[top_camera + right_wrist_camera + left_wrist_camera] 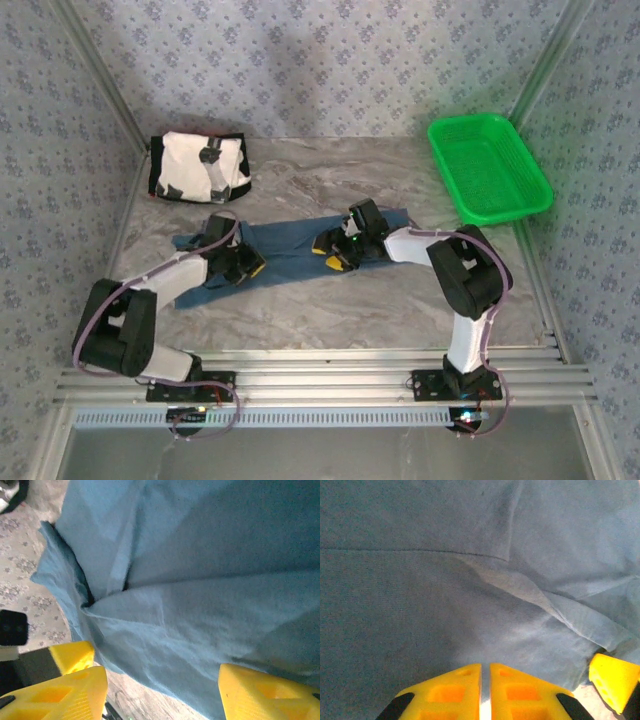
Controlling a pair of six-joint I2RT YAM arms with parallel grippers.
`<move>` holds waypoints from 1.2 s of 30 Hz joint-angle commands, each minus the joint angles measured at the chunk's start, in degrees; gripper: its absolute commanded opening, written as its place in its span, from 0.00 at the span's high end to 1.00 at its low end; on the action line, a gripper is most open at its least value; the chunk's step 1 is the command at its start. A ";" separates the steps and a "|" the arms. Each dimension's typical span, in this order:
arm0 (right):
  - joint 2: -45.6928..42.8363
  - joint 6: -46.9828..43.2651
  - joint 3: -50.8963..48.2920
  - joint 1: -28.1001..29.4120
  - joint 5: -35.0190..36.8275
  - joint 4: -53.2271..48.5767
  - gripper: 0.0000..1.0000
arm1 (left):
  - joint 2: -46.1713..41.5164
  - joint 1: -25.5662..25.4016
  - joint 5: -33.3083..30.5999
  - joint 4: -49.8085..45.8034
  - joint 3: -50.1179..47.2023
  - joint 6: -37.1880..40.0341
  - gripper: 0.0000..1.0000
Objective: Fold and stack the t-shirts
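Teal-blue t-shirt (290,248) at worktop (400,300) centre, long axis left–right, right end slightly farther.
Left gripper (243,268) jaws pressed together over it, possibly pinching cloth; right gripper (332,256) jaws wide, straddling its edge.

The left gripper (245,266), left of frame centre, has its jaws pressed together. The right gripper (333,254), at centre, has its jaws spread wide. Both arms bend inward.

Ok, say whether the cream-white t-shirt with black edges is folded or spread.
Folded: the cream-white t-shirt with black edges lies as a compact bundle, far left on the grey marbled table.
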 commanded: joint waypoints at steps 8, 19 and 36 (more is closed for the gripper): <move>2.20 1.86 -0.18 -1.84 4.31 3.55 0.37 | 2.43 -0.62 -3.73 -0.49 -2.83 2.50 0.89; 3.61 1.73 5.12 -6.16 12.09 3.88 0.35 | 7.06 -0.84 -5.46 -2.88 -4.32 9.32 0.90; 2.86 -2.71 16.14 -13.28 9.74 -5.02 0.33 | 7.60 -2.02 -4.14 -3.40 -3.90 11.27 0.90</move>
